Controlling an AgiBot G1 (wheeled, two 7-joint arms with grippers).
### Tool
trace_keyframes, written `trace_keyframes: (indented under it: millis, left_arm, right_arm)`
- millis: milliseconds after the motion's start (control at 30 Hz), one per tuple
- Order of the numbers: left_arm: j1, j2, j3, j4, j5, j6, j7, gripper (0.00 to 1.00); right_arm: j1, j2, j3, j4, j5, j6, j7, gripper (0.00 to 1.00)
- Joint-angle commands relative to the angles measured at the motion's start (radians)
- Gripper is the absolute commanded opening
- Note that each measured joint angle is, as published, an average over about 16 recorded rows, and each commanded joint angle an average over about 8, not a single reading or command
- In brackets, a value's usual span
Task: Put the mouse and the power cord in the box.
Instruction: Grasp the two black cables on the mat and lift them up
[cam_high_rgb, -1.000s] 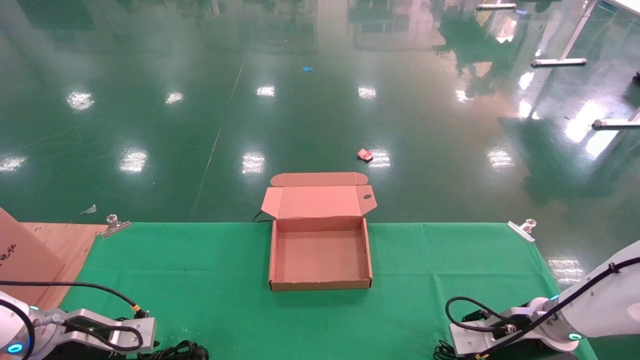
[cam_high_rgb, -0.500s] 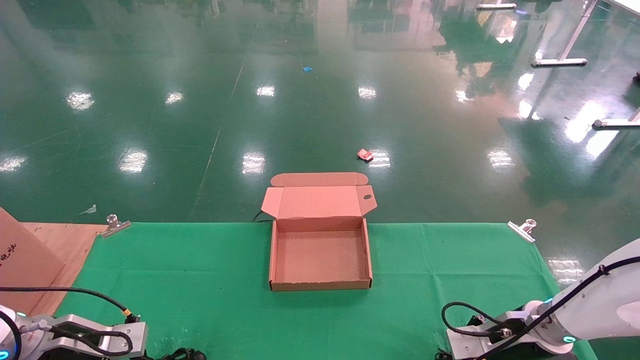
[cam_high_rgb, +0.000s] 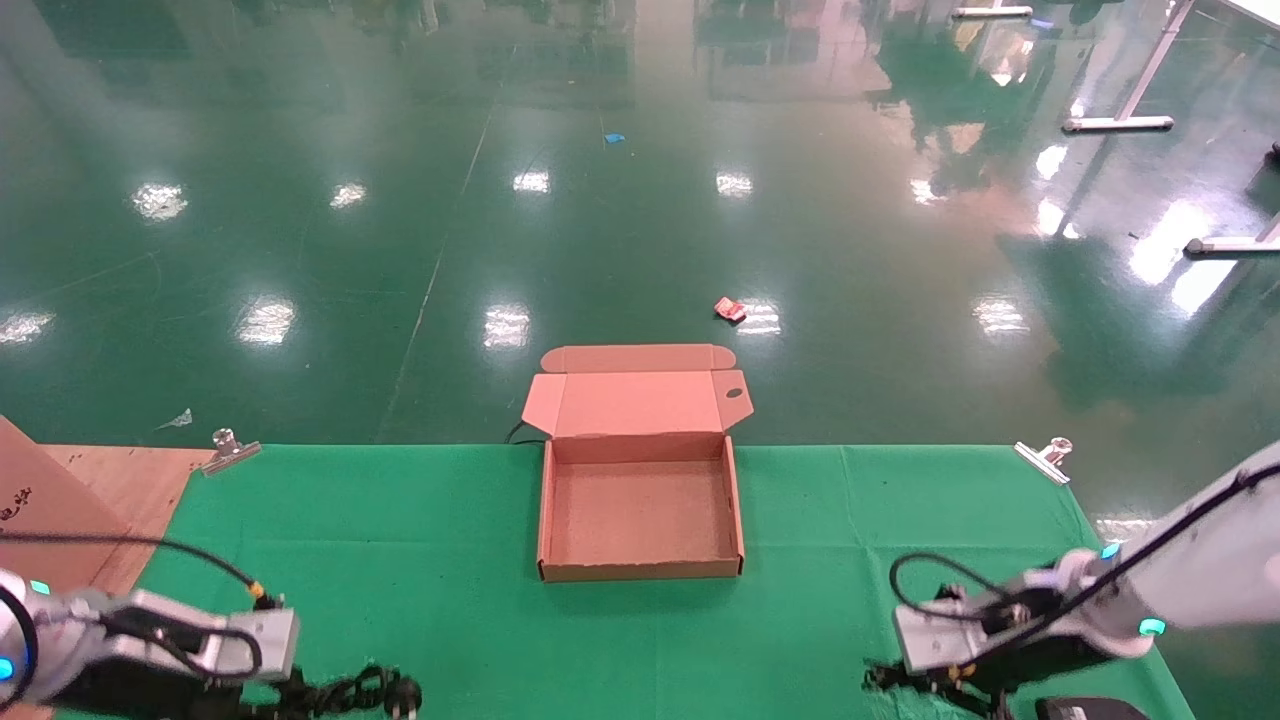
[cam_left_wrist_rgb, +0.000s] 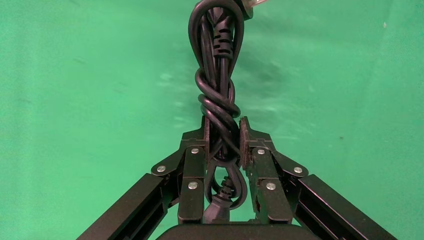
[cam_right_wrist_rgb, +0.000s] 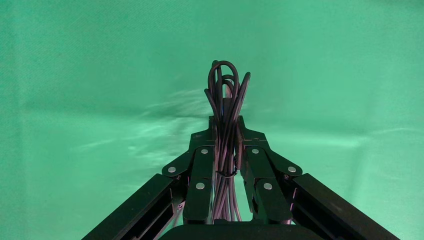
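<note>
The open brown box (cam_high_rgb: 548, 520) sits in the middle of the green cloth with its lid flap folded back. At the near left, my left gripper (cam_high_rgb: 300, 692) (cam_left_wrist_rgb: 223, 131) is shut on the power cord (cam_high_rgb: 365, 692) (cam_left_wrist_rgb: 218, 55), a thick black knotted bundle with its plug end towards the box side. At the near right, my right gripper (cam_high_rgb: 905, 682) (cam_right_wrist_rgb: 226, 125) is shut on a tied bundle of thin cable (cam_right_wrist_rgb: 227, 95), the mouse's own. The mouse (cam_high_rgb: 1090, 709) shows as a black rounded body at the bottom edge of the head view.
A large cardboard panel (cam_high_rgb: 40, 500) with dark writing leans on a wooden board at the far left. Metal clips (cam_high_rgb: 228, 448) (cam_high_rgb: 1045, 457) pin the cloth at the table's far corners. Green floor lies beyond the far edge, with small litter.
Both arms have risen from the near edge. The left one brought the power cord up so its plug shows; the right one lifted the cable bundle and the mouse came into view.
</note>
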Motion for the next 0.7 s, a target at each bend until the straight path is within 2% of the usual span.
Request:
trace_keyframes:
  millis: [33, 200, 367, 533, 700]
  left_arm:
    - [-0.018, -0.006, 0.000, -0.016, 0.000, 0.016, 0.002, 0.00]
    - [-0.085, -0.036, -0.007, -0.142, -0.005, 0.085, -0.049, 0.00]
    - [-0.159, -0.061, -0.019, -0.335, -0.017, 0.159, -0.154, 0.00]
    - [-0.228, -0.063, -0.035, -0.539, -0.043, 0.205, -0.296, 0.00]
    - [-0.306, -0.027, -0.035, -0.666, -0.055, 0.210, -0.407, 0.00]
  right_arm:
    - [0.022, 0.007, 0.005, 0.006, 0.008, -0.017, -0.006, 0.00]
    - [0.095, 0.035, 0.024, 0.061, 0.035, -0.090, 0.006, 0.00]
    - [0.170, 0.064, 0.045, 0.150, 0.066, -0.168, 0.052, 0.00]
    - [0.240, 0.079, 0.067, 0.261, 0.092, -0.223, 0.143, 0.00]
    - [0.303, 0.061, 0.084, 0.366, 0.108, -0.239, 0.250, 0.00]
